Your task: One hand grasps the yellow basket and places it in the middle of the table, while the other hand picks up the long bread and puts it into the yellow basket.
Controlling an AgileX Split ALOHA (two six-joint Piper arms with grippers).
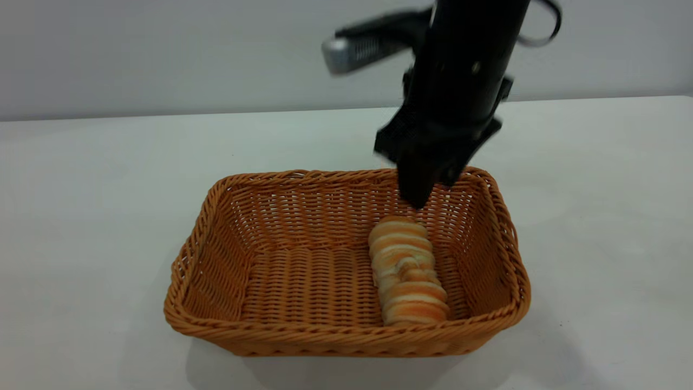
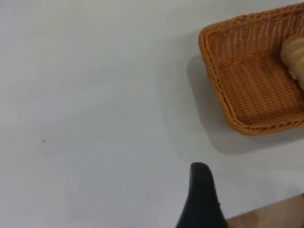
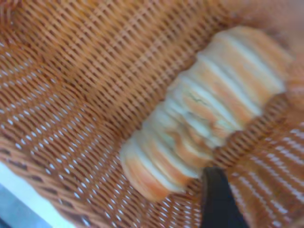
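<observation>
The yellow basket (image 1: 303,336) stands on the white table (image 1: 81,216), near its middle. The long bread (image 1: 406,271) lies loose on the basket floor at its right side, lengthwise front to back. My right gripper (image 1: 433,189), on the arm with the silver-grey box (image 1: 357,51), hangs open just above the bread's far end and holds nothing. Its wrist view shows the bread (image 3: 204,114) on the weave, with one black fingertip (image 3: 216,199) beside its end. My left gripper (image 2: 202,199) is over bare table, well away from the basket's corner (image 2: 247,80).
A grey wall runs behind the table's far edge. White table surface (image 2: 95,95) lies all round the basket. A brown strip (image 2: 270,216) past the table's edge shows in the left wrist view.
</observation>
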